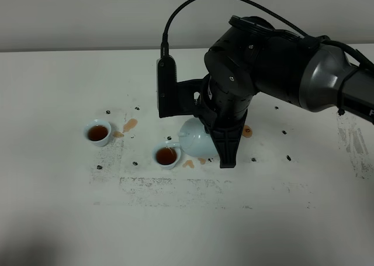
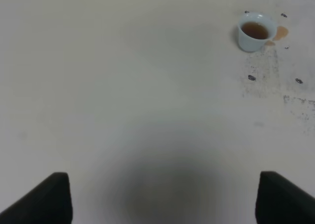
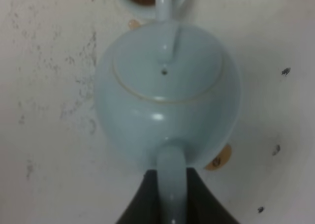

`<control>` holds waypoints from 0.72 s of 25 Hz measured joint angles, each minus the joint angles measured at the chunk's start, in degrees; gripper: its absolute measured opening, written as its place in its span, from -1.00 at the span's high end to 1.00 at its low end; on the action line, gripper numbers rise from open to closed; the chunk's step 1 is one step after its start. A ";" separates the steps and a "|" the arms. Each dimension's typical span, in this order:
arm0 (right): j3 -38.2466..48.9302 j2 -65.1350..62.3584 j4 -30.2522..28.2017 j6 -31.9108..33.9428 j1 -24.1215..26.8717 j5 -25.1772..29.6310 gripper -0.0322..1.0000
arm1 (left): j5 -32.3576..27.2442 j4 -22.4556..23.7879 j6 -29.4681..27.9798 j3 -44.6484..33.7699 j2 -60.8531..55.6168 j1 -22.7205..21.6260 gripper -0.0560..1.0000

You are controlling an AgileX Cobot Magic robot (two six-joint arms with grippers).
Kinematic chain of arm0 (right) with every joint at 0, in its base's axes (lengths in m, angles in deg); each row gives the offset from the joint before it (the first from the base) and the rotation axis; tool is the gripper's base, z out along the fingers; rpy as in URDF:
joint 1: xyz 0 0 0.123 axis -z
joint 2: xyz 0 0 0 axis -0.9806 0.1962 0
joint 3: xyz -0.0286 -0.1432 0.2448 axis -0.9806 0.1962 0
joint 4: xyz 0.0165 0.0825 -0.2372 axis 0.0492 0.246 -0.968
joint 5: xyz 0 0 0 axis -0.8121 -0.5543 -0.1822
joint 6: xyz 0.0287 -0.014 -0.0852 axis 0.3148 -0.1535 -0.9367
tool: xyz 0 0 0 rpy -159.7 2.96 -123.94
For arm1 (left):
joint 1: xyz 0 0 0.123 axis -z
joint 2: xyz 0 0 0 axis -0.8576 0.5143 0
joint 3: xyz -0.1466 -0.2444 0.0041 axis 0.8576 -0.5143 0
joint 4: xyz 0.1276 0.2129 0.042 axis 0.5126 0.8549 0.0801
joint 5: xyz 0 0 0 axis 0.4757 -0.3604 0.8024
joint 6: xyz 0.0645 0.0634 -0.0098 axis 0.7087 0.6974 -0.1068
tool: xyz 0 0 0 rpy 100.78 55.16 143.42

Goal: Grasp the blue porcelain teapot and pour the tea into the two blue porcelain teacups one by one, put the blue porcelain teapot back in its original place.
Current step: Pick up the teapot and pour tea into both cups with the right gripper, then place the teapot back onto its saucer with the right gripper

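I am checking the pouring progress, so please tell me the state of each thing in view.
Teapot: tilted spout-down, lid on.
Cup at the spout: upright, holding tea.
Other cup: upright, holding tea.
Right jaws: shut on the teapot handle.
Left jaws: open, empty.
Table: spotted with spilled tea.

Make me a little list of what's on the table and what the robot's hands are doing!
teapot: pale blue glossy porcelain teapot, tilted, spout at a cup's rim
right gripper: shut on the teapot's loop handle
left gripper: open, holding nothing
cup by spout: small pale blue porcelain teacup, brown tea inside
other cup: matching teacup, further left, brown tea inside
spills: brown tea puddles on the white table
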 joint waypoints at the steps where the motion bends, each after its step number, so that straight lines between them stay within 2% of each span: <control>1: 0.00 0.00 0.00 0.00 0.00 0.00 0.86 | 0.00 0.00 0.00 0.00 0.00 0.00 -0.48; 5: 0.00 0.00 2.04 0.24 0.06 -0.77 0.86 | 0.00 0.00 0.00 0.00 0.00 0.00 -0.48; 9: 0.00 0.00 6.69 0.52 0.96 -3.02 0.86 | 0.00 0.00 0.00 0.00 0.00 0.00 -0.48; 18: 0.00 -0.85 18.40 -1.75 7.81 -4.52 0.86 | 0.00 0.00 0.00 0.00 0.00 0.00 -0.48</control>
